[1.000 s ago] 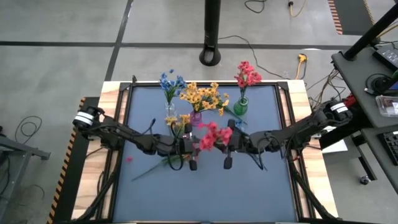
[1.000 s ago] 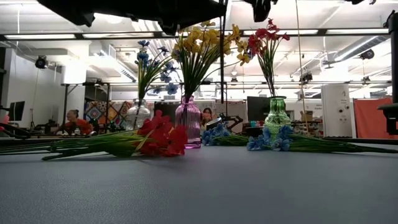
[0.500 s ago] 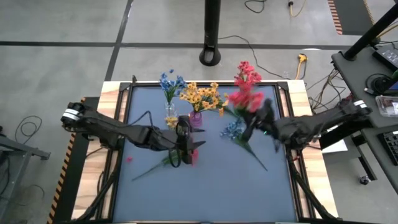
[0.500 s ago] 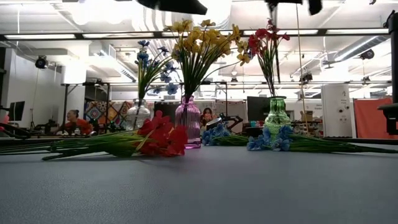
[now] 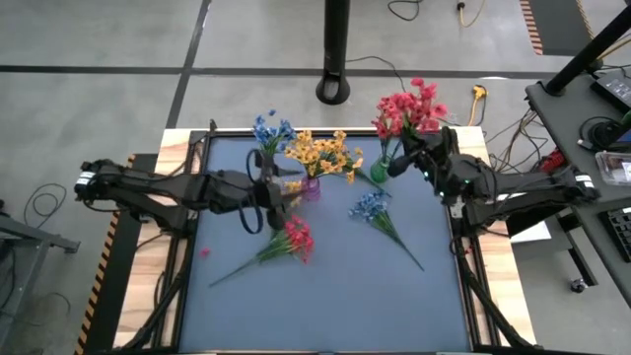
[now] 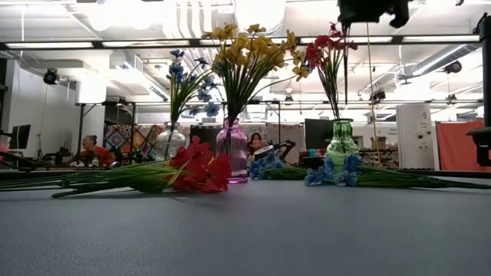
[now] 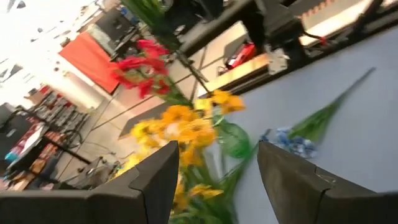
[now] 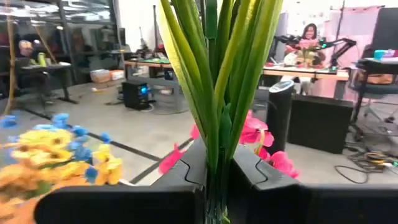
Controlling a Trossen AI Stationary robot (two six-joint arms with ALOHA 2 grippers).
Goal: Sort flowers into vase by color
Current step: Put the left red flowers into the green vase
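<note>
Above the rounded green glass vase (image 5: 381, 170), right gripper (image 5: 403, 161) jaws clamping leafy red sprig (image 5: 409, 106), left gripper (image 5: 262, 187) jaws parted, empty.

Three vases stand in a row at the back of the table: a clear vase (image 6: 170, 142) with blue flowers, a purple vase (image 6: 232, 150) with yellow ones, and a green vase (image 6: 341, 144) with red ones. Three sprigs lie loose on the mat: one red sprig (image 5: 292, 240) and two blue sprigs (image 5: 373, 207). One more red bunch (image 5: 422, 103) is up in the air above the green vase. Two robot arms reach in, one from either side.
</note>
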